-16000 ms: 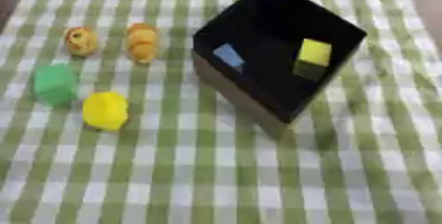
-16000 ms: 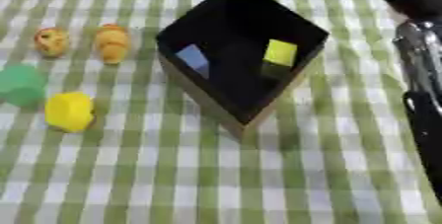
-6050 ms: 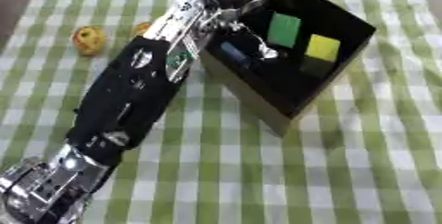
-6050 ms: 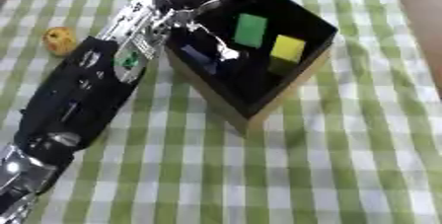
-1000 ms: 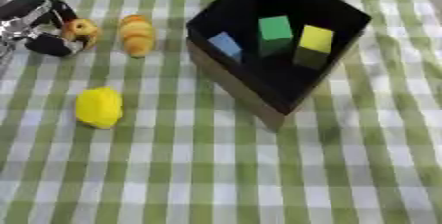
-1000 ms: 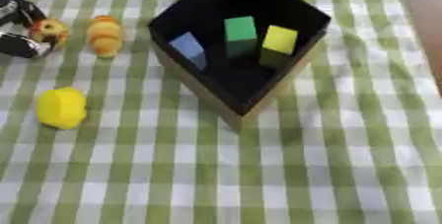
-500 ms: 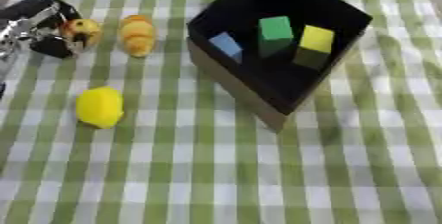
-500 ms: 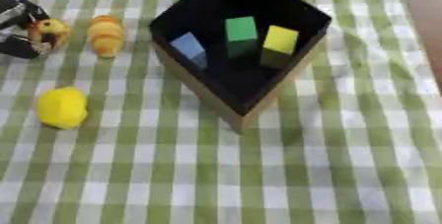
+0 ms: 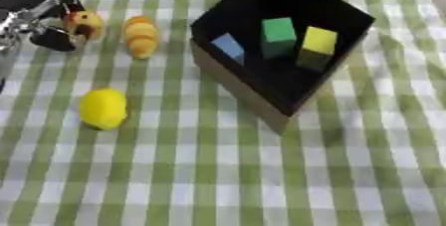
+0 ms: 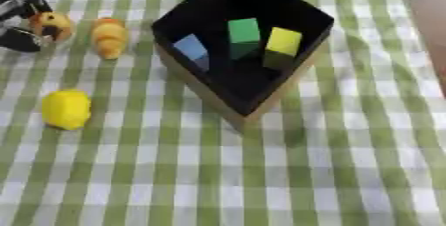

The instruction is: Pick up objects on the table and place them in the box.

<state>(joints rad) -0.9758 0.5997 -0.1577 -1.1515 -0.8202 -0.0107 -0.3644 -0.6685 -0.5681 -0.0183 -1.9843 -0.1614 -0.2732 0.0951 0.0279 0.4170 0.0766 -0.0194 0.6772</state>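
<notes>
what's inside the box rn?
Inside the box: a blue block, a green block and a yellow block, all apart. The near wall hides part of the floor, so anything against it can't be seen.

left hand (image 9: 39, 21) curled round small orange-yellow toy (image 9: 85, 23) at far left; black box (image 9: 283, 46) holds blue, green, yellow blocks.

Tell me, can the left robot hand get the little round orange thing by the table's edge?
Probably yes. The left robot hand is already right at the small orange thing, fingers curled around it, with nothing between them.
</notes>
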